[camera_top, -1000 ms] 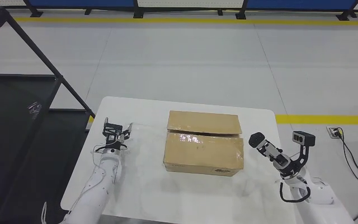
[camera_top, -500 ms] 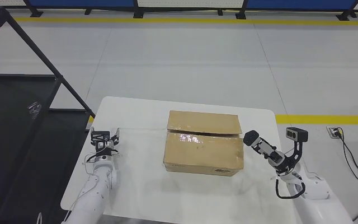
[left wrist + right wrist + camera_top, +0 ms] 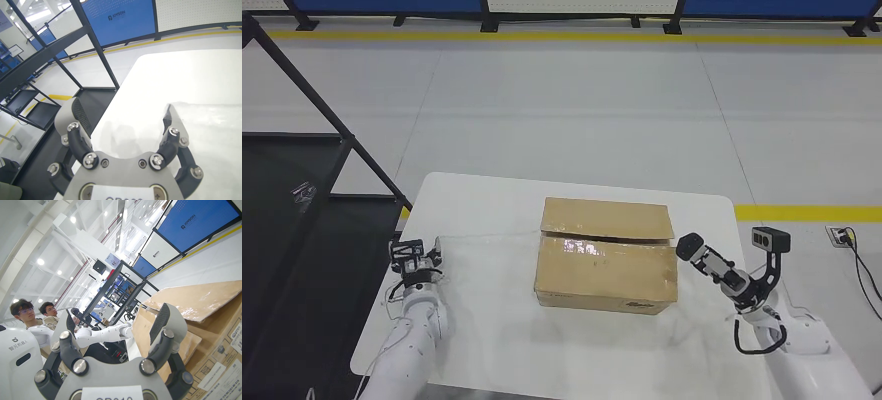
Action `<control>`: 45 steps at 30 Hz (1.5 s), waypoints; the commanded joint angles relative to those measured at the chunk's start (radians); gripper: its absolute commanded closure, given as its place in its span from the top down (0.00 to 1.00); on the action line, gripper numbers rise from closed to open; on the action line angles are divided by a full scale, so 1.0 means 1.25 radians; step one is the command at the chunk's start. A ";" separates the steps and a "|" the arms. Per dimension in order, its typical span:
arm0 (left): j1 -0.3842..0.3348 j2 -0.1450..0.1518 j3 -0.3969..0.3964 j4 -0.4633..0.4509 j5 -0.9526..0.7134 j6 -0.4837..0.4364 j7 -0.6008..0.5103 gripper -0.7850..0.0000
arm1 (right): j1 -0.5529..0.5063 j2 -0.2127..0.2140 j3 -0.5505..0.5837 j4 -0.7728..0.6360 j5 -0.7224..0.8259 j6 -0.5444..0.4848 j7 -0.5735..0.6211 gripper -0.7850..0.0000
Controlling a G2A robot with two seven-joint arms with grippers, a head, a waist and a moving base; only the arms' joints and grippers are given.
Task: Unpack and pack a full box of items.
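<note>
A brown cardboard box [image 3: 607,255] stands in the middle of the white table [image 3: 492,330], its top flaps down with a slit between them. My left gripper [image 3: 410,252] hovers at the table's left edge, well clear of the box; in its wrist view the left gripper [image 3: 124,111] is open with nothing between the fingers. My right gripper [image 3: 690,247] sits just beside the box's right side. In the right wrist view the right gripper [image 3: 115,321] is open and empty, with the box [image 3: 204,321] close alongside one finger.
A black metal rack [image 3: 302,190] stands off the table's left side, also the rack [image 3: 56,62] near my left gripper. The table has bare room in front of the box and to its left. A yellow floor line [image 3: 802,212] runs on the right.
My left gripper has drawn back leftward toward the table's left edge. The right gripper has shifted slightly left, closer to the box's right side. The box has not moved.
</note>
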 commanded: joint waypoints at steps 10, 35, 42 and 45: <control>0.010 0.003 -0.042 -0.012 -0.071 0.078 0.016 1.00 | -0.004 0.003 0.003 -0.005 0.007 -0.005 0.009 1.00; 0.377 0.080 -0.182 -0.655 -0.079 -0.653 0.079 1.00 | 0.039 0.019 0.028 0.005 0.296 0.160 0.223 1.00; 0.377 0.080 -0.182 -0.655 -0.079 -0.653 0.079 1.00 | 0.039 0.019 0.028 0.005 0.296 0.160 0.223 1.00; 0.380 0.078 -0.176 -0.665 -0.098 -0.650 0.058 1.00 | 0.038 0.020 0.034 0.024 0.254 0.192 0.177 1.00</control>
